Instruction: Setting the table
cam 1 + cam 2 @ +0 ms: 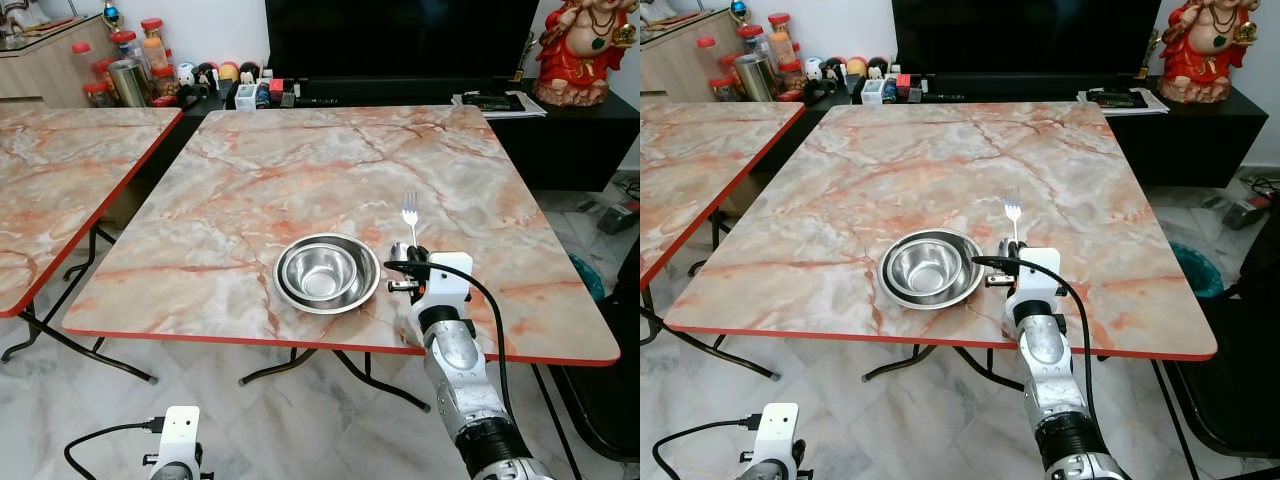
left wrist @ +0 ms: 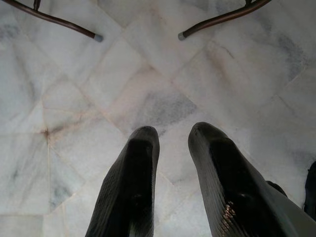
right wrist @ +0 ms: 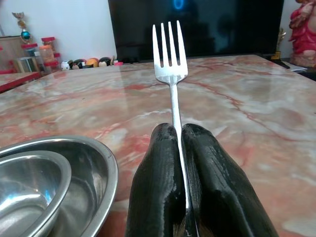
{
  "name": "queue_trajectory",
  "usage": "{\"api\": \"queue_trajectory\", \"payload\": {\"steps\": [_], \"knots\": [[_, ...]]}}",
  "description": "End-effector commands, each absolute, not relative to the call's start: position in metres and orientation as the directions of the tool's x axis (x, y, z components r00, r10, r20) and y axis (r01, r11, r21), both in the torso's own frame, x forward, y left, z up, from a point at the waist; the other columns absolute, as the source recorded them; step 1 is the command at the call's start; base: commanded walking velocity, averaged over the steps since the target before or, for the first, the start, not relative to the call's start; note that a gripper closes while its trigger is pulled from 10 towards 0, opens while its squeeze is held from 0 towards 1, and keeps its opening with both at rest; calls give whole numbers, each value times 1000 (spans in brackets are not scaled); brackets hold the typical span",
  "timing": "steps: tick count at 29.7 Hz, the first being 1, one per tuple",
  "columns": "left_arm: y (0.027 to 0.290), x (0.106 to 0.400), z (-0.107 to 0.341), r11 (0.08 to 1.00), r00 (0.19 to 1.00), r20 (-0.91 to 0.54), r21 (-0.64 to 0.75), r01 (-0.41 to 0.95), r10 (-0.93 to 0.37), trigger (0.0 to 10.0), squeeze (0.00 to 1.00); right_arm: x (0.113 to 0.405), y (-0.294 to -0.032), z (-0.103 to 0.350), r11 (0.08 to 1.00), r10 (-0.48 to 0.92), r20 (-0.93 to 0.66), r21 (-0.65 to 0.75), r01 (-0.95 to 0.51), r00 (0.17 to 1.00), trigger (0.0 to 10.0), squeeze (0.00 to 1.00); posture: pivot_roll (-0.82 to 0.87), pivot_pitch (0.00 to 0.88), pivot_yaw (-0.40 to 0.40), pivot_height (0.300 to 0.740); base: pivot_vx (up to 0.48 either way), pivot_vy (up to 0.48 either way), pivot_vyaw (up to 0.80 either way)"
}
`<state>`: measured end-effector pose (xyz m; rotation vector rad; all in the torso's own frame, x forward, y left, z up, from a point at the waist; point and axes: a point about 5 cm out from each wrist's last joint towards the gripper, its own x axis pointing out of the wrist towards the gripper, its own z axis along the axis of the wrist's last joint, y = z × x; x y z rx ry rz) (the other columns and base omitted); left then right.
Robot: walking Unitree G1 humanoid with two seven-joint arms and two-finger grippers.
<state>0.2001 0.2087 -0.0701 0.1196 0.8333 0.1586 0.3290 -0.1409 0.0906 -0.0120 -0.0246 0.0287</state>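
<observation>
I have the right gripper (image 3: pixel 180 136) over the near right part of the marble-patterned table (image 1: pixel 300 170), its two black fingers (image 3: pixel 158 187) pressed together on the handle of a fork (image 3: pixel 169 59). The fork sticks out past the fingertips with its tines pointing toward the far side of the table; in the head view it sits just right of the bowls, and its tines do not touch the tabletop. Just left of my gripper sit two steel bowls, a small bowl (image 1: pixel 322 273) nested inside a larger bowl (image 1: pixel 355 250), both upright near the table's near edge. My left gripper (image 2: pixel 173 148) hangs low beside the table, pointed down at the pale marble floor (image 2: pixel 74 98), its fingers spread apart with nothing between them. A second table (image 1: pixel 60 170) with the same top stands to the left. On the far side I see a dark television (image 1: pixel 400 40), a row of jars (image 1: pixel 125 60) at far left and a red figurine (image 1: pixel 585 50) at far right.
</observation>
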Motion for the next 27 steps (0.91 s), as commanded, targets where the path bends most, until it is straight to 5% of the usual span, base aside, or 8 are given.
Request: {"api": "queue_trajectory", "payload": {"steps": [1, 19, 27], "knots": [[211, 201, -69, 979, 664, -721, 186, -89, 198, 10000, 0, 333, -140, 93, 999, 30, 20, -16, -29, 999, 10000, 0, -35, 0, 51, 740, 0, -255, 0], [212, 200, -69, 978, 662, -721, 183, -100, 203, 10000, 0, 334, -136, 90, 999, 24, -4, -23, -24, 1000, 10000, 0, -34, 0, 50, 740, 0, -87, 0], [212, 200, -69, 980, 664, -722, 177, -96, 195, 10000, 0, 339, -154, 86, 997, -15, -42, -71, 12, 999, 10000, 0, -29, 0, 51, 740, 0, 0, 0]]}}
